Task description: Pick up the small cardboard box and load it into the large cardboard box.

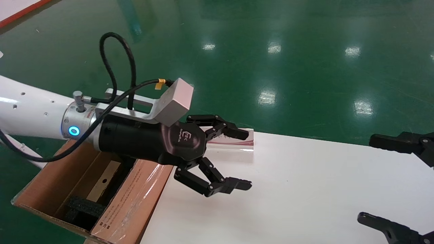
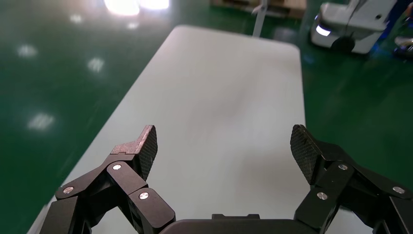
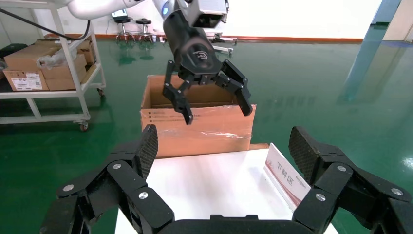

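The large cardboard box [image 1: 130, 200] stands open at the table's left end, with black foam [image 1: 84, 206] inside; it also shows in the right wrist view [image 3: 195, 129]. A tan flap with a small round hole [image 1: 103, 181], which looks like the small cardboard box's top, lies inside it, partly hidden under my left arm. My left gripper [image 1: 243, 159] is open and empty, just right of the carton over the table's edge; it also shows in its own wrist view [image 2: 224, 146] and from the right wrist [image 3: 218, 111]. My right gripper [image 1: 368, 179] is open and empty over the table's right side [image 3: 223, 146].
The white table [image 1: 305, 189] runs rightward from the carton. A small acrylic sign [image 1: 234, 142] stands at its far edge near the left gripper [image 3: 287, 178]. A cart with boxes [image 3: 44, 73] stands beyond the carton. Green floor surrounds the table.
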